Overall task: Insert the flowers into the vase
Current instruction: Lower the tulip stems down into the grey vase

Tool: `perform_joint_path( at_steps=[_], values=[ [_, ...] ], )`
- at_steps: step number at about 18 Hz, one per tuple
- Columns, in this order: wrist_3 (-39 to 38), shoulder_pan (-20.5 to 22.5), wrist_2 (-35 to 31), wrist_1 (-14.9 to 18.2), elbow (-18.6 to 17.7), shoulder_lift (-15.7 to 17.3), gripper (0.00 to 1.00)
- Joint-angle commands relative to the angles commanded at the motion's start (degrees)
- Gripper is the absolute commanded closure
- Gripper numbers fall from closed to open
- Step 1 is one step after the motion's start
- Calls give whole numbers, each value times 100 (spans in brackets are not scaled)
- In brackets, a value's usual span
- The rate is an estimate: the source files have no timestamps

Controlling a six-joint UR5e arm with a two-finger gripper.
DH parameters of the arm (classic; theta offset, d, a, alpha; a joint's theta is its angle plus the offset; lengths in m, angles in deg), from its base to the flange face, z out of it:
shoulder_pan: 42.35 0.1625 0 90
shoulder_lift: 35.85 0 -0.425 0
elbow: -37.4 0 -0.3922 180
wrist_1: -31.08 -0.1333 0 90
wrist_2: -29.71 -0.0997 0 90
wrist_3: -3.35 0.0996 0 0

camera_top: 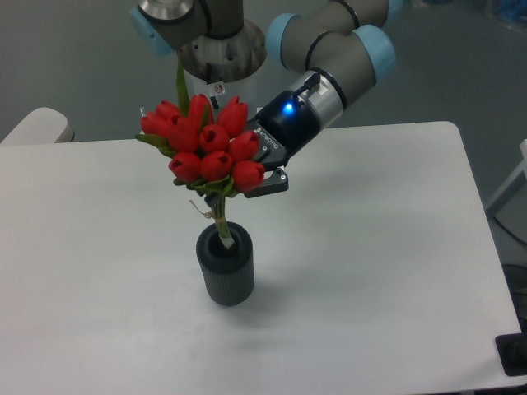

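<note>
White table (395,271) against grey floor, far edge behind arm base, right edge near frame border. Dark ribbed vase (225,265) upright left of centre, bare surface on all sides. Flowers (202,151) above vase, tilted, stem ends just inside mouth. Gripper (247,185) behind blooms, closed around bunch under heads; fingers mostly hidden. Beige rounded object (33,127) at far left corner.

The gripper (247,183) clamps the flowers (202,148) just under the red blooms, largely hidden behind them. The bound stems slant down, their tips inside the mouth of the dark ribbed vase (225,267), which stands upright on the white bench (379,271).
</note>
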Motion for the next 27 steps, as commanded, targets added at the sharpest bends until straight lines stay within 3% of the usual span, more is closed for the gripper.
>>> perform_joint_path(
  at_steps=[6, 13, 22, 27],
  values=[
    [79, -70, -44, 9, -44, -105, 79],
    [667, -97, -79, 0, -149, -571, 79],
    [1283, -9, -79, 0, -562, -721, 77],
    [1512, 17, -79, 0, -580, -870, 73]
  ],
)
